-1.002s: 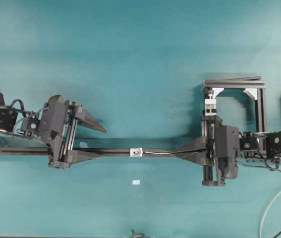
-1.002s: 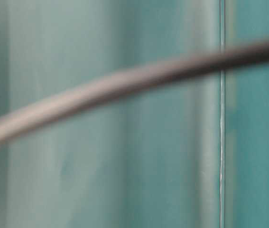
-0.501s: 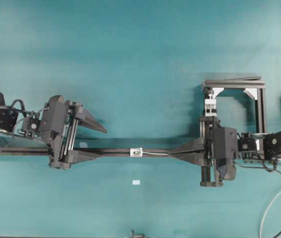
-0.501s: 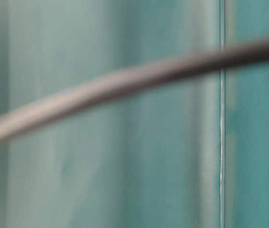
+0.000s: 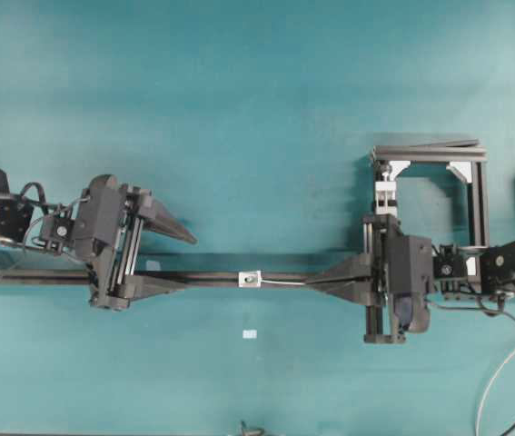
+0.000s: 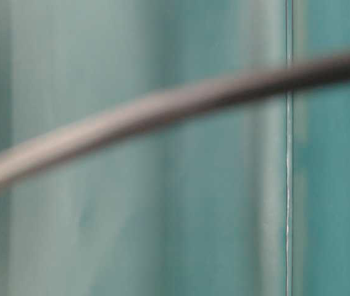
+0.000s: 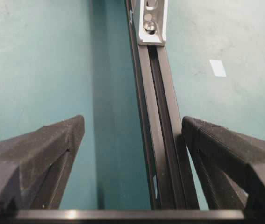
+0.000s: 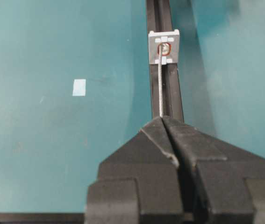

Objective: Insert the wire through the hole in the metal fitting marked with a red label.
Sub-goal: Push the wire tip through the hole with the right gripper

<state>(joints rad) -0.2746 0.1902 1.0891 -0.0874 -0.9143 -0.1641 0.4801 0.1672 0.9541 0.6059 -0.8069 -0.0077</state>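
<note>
The metal fitting (image 5: 252,278) is a small silvery square on the black rail (image 5: 39,276). In the right wrist view the fitting (image 8: 164,47) has a red ring round its dark hole. My right gripper (image 5: 306,282) is shut on the thin grey wire (image 8: 160,88). The wire runs straight from its tips (image 8: 162,119) to the hole; whether it passes through is hidden. My left gripper (image 5: 189,262) is open around the rail (image 7: 158,116), with the right finger (image 7: 202,140) beside the rail. The fitting (image 7: 152,23) lies ahead of it.
A black bar frame (image 5: 430,154) with a white clamp block (image 5: 384,195) stands behind the right arm. A small pale tag (image 5: 250,334) lies in front of the rail. A whitish line (image 5: 500,372) curves at the lower right. The table-level view shows only a blurred strand (image 6: 162,108).
My right gripper has moved a little to the left along the rail, carrying the wire toward the fitting. The left arm has not moved.
</note>
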